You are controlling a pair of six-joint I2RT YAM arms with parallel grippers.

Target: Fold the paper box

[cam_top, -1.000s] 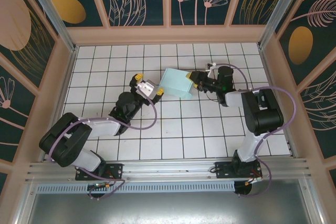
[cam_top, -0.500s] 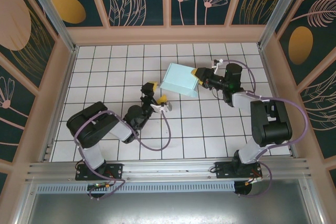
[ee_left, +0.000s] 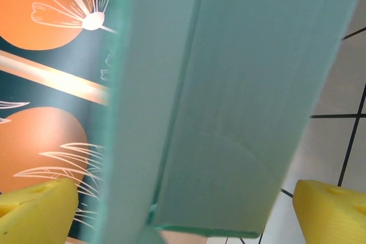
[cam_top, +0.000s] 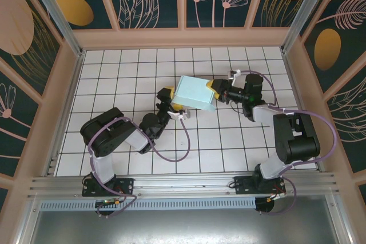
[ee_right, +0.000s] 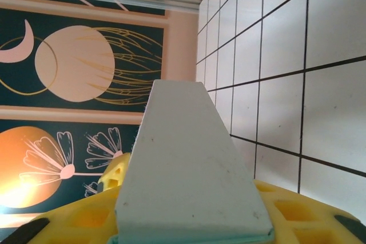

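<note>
Yellow pads (ee_left: 35, 208) of the left claw (cam_top: 174, 104) stand wide apart, one on each side of the paper box (cam_top: 194, 93), with a clear gap to the card on both sides. Nothing is gripped on this side. The right claw (cam_top: 219, 90) is closed narrowly on the opposite edge of the box, and the card sits flat between its yellow fingers (ee_right: 86, 216).

Location: the box hangs between the two claws over the middle of the white tiled worktop (cam_top: 114, 72). It appears lifted off the tiles and tilted. It reads as a flat rectangular pack, with a long crease visible in the left wrist view.

Assessment: the step in hand appears to be the left claw taking the free edge.

Recommendations:
- Advance until the edge sits well between the pads before closing.
- Close squarely on the flat panel, beside the crease and not across it.
- Hold the right claw firm and steady.
- Apply light pressure only. Thin card is likely to buckle or slip if pinched at a corner.
</note>
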